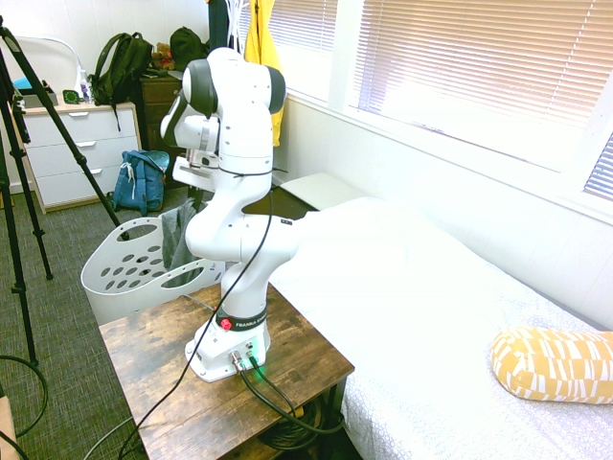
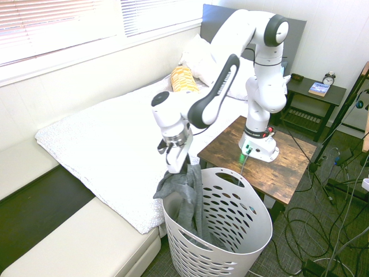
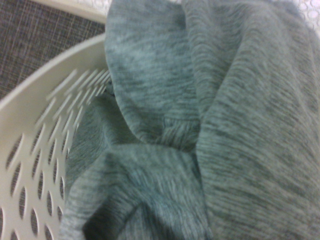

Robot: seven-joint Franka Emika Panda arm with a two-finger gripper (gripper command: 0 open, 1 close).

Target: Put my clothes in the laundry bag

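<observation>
My gripper (image 2: 176,165) is shut on the top of the clothes (image 2: 185,193), a dark grey garment. It hangs from the fingers down into the laundry bag (image 2: 236,231), a white holed basket on the floor beside the bed. One fold bulges out over the basket's rim on the bed side. In the first exterior view the arm hides the gripper; the clothes (image 1: 176,235) show above the laundry bag (image 1: 129,266). The wrist view is filled with the grey clothes (image 3: 225,125), with the holed wall of the laundry bag (image 3: 37,150) beside them.
A white bed (image 2: 104,138) lies beside the basket, with a yellow pillow (image 2: 183,78) on it. The arm stands on a wooden side table (image 2: 288,167). A low white bench (image 2: 75,248) runs under the window. A blue backpack (image 1: 140,180) and a yellow jacket (image 1: 261,48) are farther off.
</observation>
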